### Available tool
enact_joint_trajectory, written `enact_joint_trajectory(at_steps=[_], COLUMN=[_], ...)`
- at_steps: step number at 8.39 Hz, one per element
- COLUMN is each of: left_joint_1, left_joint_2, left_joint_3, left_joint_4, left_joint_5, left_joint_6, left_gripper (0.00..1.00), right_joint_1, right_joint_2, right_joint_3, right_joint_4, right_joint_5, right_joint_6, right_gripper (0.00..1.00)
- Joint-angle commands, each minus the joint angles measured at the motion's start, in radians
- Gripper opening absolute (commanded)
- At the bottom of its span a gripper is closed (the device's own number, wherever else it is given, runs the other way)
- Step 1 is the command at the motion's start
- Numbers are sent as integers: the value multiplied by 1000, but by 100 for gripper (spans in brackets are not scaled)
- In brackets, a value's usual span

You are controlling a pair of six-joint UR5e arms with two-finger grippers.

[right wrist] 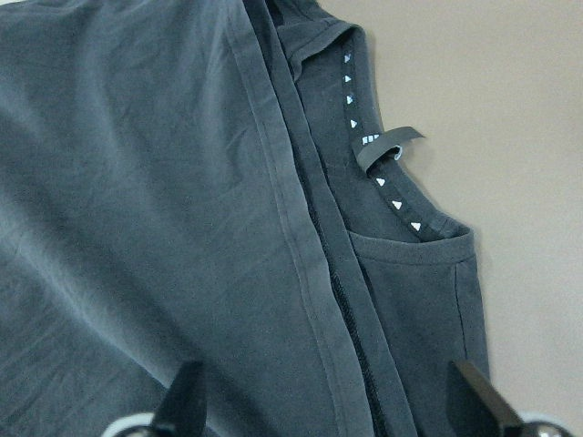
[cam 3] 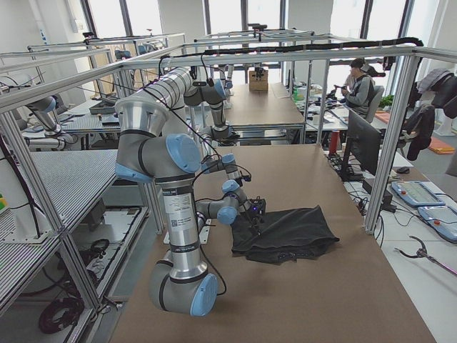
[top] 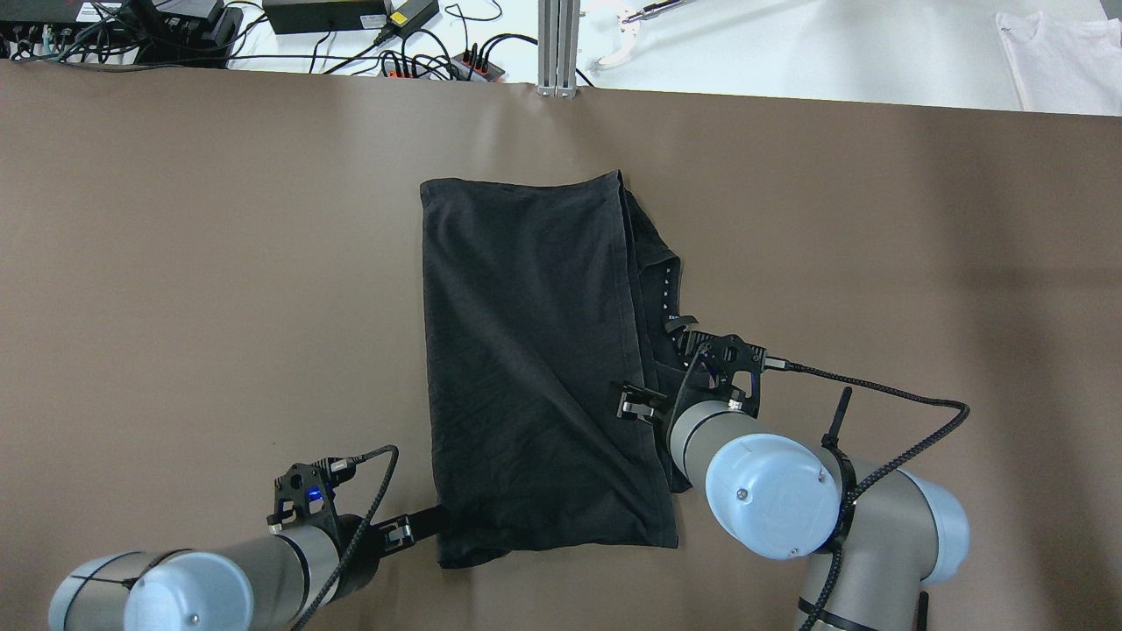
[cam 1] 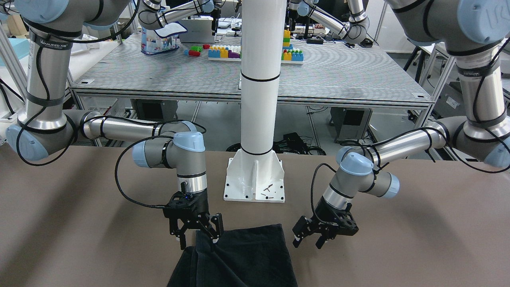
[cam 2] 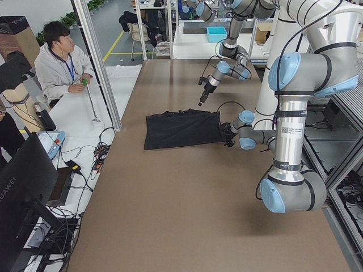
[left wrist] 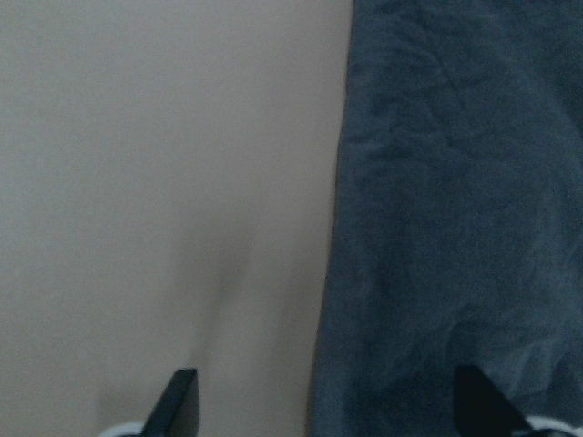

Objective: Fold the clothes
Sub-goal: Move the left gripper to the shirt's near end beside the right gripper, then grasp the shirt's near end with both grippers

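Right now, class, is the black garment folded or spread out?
Folded: the black garment has a hemmed edge lying over its collar layer, which peeks out beside it.

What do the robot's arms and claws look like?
The right arm and left arm are shiny silver tubes with grey joints and round light-blue caps. The right gripper and left gripper are black claws with two fingers. A black braided cable loops along each arm.
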Motion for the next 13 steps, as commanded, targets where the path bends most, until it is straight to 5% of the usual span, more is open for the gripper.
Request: enact_joint_trajectory(at_steps=[1,10,13], left_joint_1=[56,34,34], left_joint_2=[-74,-110,-116], left_joint_3=[71,93,97], left_joint_4=[0,2,0], left_joint_5=[68,96,96], left_joint_6=[-15,-14,-14], left_gripper=[100,88,27], right_joint_1=[-3,-7,-8], right_joint_2=[-3,-8,-7], right_joint_3=[-4,-4,-4], right_joint_4=[2,35,38], right_joint_5=[0,-2,-2], right_joint_6=[4,4,4], right_gripper=[94,94,94])
